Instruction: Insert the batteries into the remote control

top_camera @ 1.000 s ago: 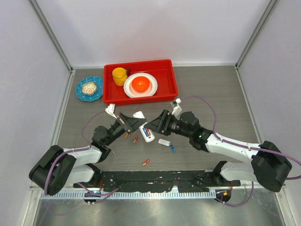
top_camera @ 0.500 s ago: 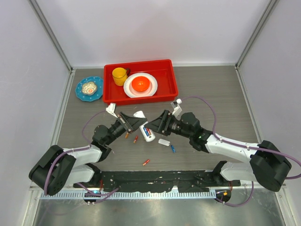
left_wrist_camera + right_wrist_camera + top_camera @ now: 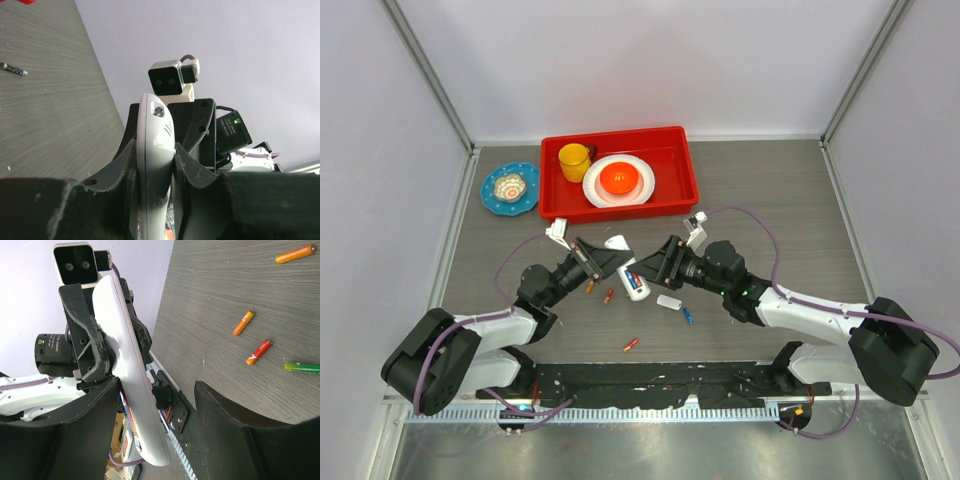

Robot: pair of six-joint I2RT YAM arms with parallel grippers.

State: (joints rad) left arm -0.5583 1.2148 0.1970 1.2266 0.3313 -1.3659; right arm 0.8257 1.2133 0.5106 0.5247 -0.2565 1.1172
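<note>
The white remote control (image 3: 633, 283) is held off the table with my left gripper (image 3: 607, 262) shut on one end, its fingers (image 3: 122, 165) pressing both sides of the remote control (image 3: 155, 150). My right gripper (image 3: 655, 268) is open around the other end. In the right wrist view the remote control (image 3: 125, 365) lies against one finger (image 3: 75, 430), with a wide gap to the other, and red and blue batteries (image 3: 127, 412) show in its open compartment. Loose batteries lie on the table: orange (image 3: 609, 295), orange (image 3: 631, 345), blue (image 3: 688, 316), green (image 3: 302, 368). The white back cover (image 3: 669, 301) lies beside them.
A red bin (image 3: 620, 135) at the back holds a yellow cup (image 3: 574, 160) and a white plate (image 3: 595, 190) with an orange bowl (image 3: 618, 179). A blue plate (image 3: 510, 188) sits left of the bin. Grey walls close in both sides.
My right gripper has stayed in place and its jaws have narrowed slightly. The left gripper and the remote control stay where they were.
</note>
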